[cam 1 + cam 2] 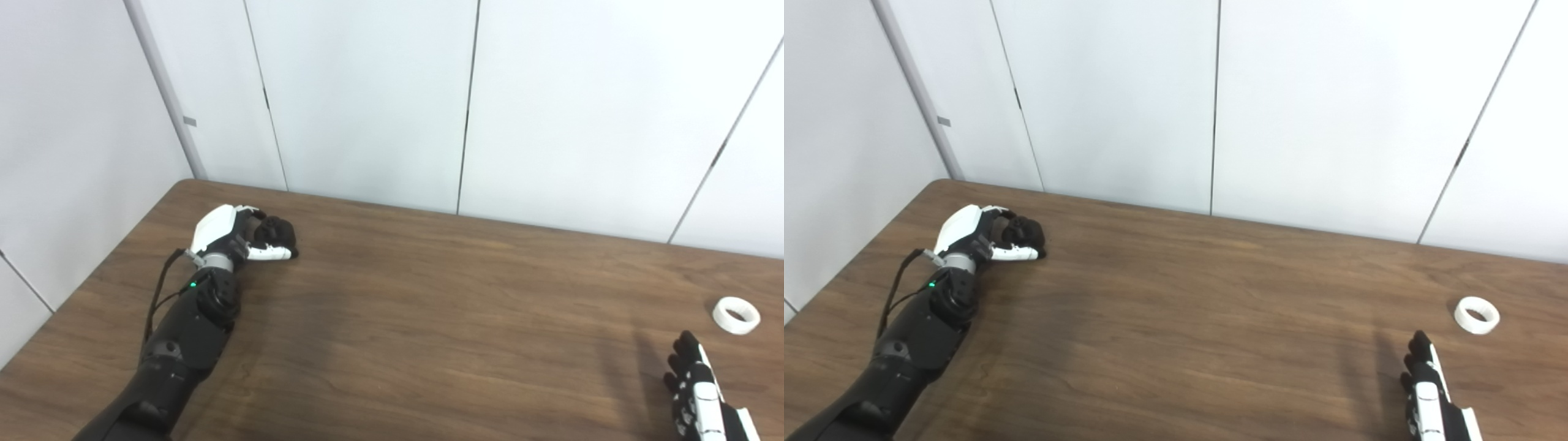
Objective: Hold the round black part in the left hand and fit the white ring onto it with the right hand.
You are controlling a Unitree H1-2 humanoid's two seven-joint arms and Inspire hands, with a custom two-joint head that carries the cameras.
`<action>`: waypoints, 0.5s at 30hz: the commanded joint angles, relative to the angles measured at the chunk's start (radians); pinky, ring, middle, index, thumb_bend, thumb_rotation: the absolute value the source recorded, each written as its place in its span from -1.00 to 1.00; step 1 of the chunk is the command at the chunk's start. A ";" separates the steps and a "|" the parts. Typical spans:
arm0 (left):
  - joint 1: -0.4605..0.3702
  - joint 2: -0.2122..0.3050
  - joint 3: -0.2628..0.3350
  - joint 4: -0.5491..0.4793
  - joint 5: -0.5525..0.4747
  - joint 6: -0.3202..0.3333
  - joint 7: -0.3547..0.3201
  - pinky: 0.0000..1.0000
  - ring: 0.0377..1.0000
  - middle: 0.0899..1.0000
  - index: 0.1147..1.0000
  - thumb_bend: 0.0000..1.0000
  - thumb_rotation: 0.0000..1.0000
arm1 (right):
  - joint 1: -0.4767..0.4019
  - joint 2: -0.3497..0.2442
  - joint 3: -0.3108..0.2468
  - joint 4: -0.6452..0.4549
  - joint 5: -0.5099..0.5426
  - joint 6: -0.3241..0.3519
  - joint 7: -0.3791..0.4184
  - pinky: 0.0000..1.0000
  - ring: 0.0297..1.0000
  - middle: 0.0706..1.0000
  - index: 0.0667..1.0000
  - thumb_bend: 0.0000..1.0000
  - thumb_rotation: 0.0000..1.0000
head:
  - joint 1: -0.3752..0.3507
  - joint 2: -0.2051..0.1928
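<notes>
Reaching across the far left part of the brown wooden table (429, 318), the left hand (242, 236) has its fingers and thumb curled around one round black part (277, 231), which sits at table level near the back left corner; the white thumb lies along the near side of the part and the fingers hook over its far side, so the hand is grasping it, though whether the part is lifted clear of the wood or resting on it cannot be told. The black forearm runs from the bottom left edge up to that hand, with a small green light showing near the wrist. At the opposite end of the table lies one white ring (735, 315), flat on the surface with its hole facing up, near the right edge and well apart from the black part. The right hand (698, 392) enters from the bottom right corner, just short of the ring and a little to its left, not touching it; its dark fingers point away toward the wall and are stretched out, holding nothing. Behind the table stand plain white wall panels (367, 98) divided by thin dark seams. In all: one black part, one white ring, two hands.
</notes>
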 commanded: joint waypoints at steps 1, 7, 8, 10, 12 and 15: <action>-0.060 0.028 0.004 -0.008 0.000 -0.012 0.018 1.00 1.00 0.85 0.51 0.92 -0.33 | -0.006 -0.004 -0.001 -0.027 0.001 -0.036 0.001 1.00 1.00 1.00 1.00 -0.44 1.00 | 0.001 0.000; -0.060 0.030 -0.001 -0.004 0.000 -0.012 0.018 1.00 1.00 0.83 0.41 0.89 -0.36 | -0.005 -0.005 -0.003 -0.026 0.003 -0.041 0.000 1.00 1.00 1.00 1.00 -0.47 1.00 | 0.003 0.003; -0.060 0.030 -0.001 -0.005 0.000 -0.010 0.018 1.00 1.00 0.82 0.39 0.88 -0.38 | -0.005 -0.005 -0.004 -0.025 0.003 -0.043 0.001 1.00 1.00 1.00 1.00 -0.47 1.00 | 0.003 0.003; -0.059 0.031 -0.002 -0.007 0.003 -0.005 0.021 1.00 1.00 0.81 0.35 0.87 -0.39 | -0.005 -0.004 -0.005 -0.026 0.003 -0.042 -0.001 1.00 1.00 1.00 1.00 -0.46 1.00 | 0.004 0.004; -0.058 0.031 -0.002 -0.007 0.004 -0.005 0.024 1.00 0.99 0.80 0.32 0.86 -0.42 | -0.005 -0.005 -0.006 -0.025 0.002 -0.042 -0.001 1.00 1.00 0.99 1.00 -0.44 1.00 | 0.004 0.004; -0.056 0.033 -0.005 -0.008 0.010 -0.001 0.026 1.00 0.99 0.79 0.29 0.85 -0.42 | -0.004 -0.007 -0.006 -0.024 0.000 -0.041 0.000 1.00 1.00 1.00 1.00 -0.41 1.00 | 0.005 0.004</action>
